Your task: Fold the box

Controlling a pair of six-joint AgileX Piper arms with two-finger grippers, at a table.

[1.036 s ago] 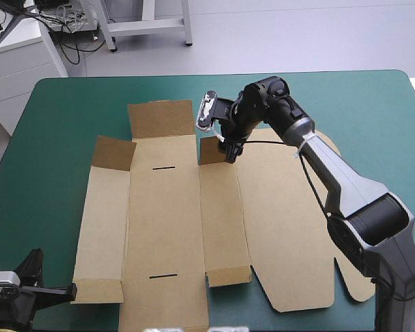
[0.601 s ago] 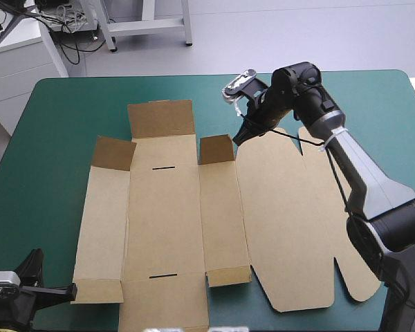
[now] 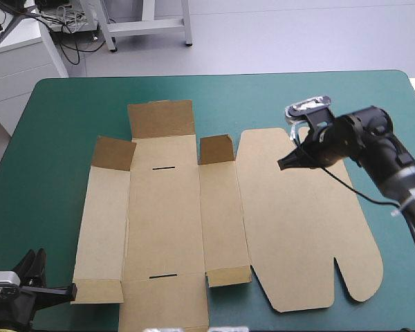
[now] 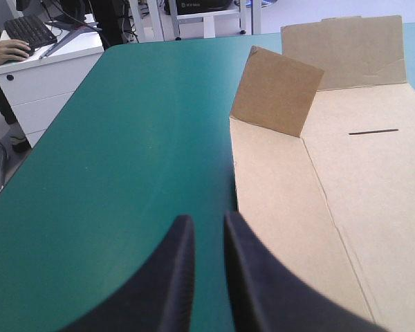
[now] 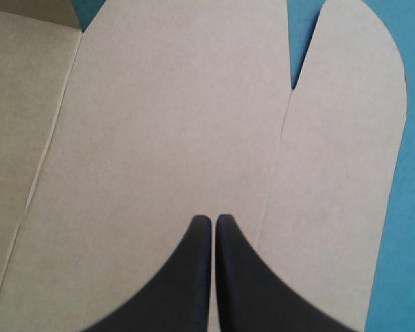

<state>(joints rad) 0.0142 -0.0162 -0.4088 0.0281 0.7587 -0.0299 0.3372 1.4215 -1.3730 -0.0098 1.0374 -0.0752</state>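
Fingers [image 5: 194, 277] of right gripper [image 3: 283, 164] pressed tip to tip, gripping nothing; poised over the wide right panel of the box [image 3: 166, 221], toward its far end, tips pointing left. Fingers [image 4: 180, 277] of left gripper [image 4: 206, 223] close together with only a slim gap, likewise empty; low at the near left corner of the table [image 3: 69, 111], over bare teal-green cover, just left of the box's left panel. Box flat and unfolded mid-table, apart from three flaps [image 3: 113, 153] standing up along its far side.
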